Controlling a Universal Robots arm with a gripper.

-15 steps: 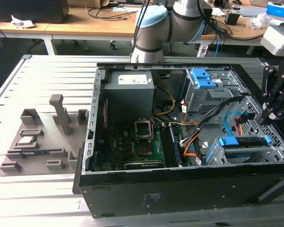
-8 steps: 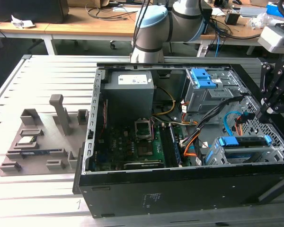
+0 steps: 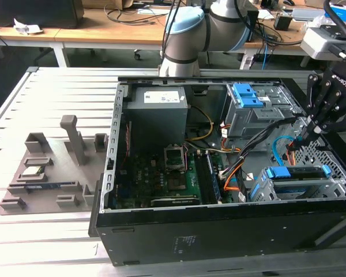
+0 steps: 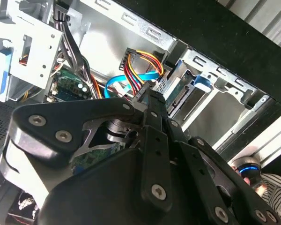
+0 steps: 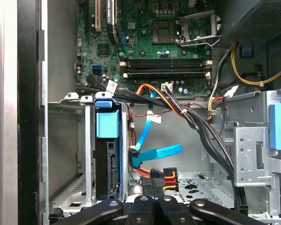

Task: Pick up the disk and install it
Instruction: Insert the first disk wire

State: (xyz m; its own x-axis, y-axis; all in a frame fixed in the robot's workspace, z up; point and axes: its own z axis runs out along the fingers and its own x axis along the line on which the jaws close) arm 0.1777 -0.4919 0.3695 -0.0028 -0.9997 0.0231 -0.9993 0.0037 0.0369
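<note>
The disk [image 5: 107,159] sits on edge in the metal drive cage [image 3: 328,183] of the open PC case [image 3: 219,242], long axis along the slot, blue carrier handle [image 3: 277,173] toward the motherboard [image 5: 164,47]. Gripper [image 3: 304,137] hovers w/ fingers closed near a power connector [image 5: 164,177] beside the cage. Case lies on a slatted metal table [image 3: 23,115]; desks w/ cables behind.

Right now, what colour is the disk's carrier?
Bright blue; the disk sits in its bay, clearest in the first wrist view.

open computer case [image 3: 219,231], grey fixture tray [image 3: 46,167]
</note>
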